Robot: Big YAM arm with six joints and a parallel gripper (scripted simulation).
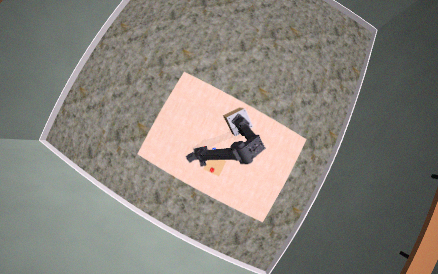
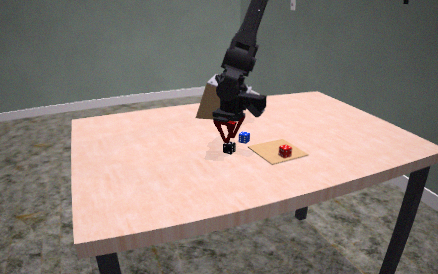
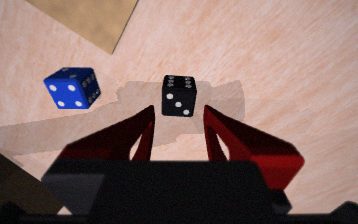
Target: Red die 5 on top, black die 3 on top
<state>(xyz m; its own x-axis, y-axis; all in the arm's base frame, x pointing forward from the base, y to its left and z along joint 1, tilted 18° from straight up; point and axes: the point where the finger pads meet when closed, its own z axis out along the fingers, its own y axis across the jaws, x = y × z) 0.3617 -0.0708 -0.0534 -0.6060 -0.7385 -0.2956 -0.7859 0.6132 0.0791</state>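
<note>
The black die (image 2: pixel 229 148) (image 3: pixel 178 95) lies on the bare table, left of the tan mat (image 2: pixel 267 150) (image 3: pixel 95 20) (image 1: pixel 219 166). In the wrist view it shows a three-pip face and a six-pip face. My gripper (image 2: pixel 228 139) (image 3: pixel 179 111) (image 1: pixel 192 157) hangs just above the black die with its red fingers partly open and nothing between them. The red die (image 2: pixel 285 150) (image 1: pixel 212 170) lies on the mat. The blue die (image 2: pixel 244 137) (image 3: pixel 72 88) (image 1: pixel 213 148) lies on the table behind the mat's left corner and shows a four-pip face to the wrist camera.
The wooden table (image 2: pixel 150 190) (image 1: pixel 270 170) stands on a carpeted floor. The arm's base box (image 2: pixel 207 102) (image 1: pixel 235 117) stands at the table's back, behind the dice.
</note>
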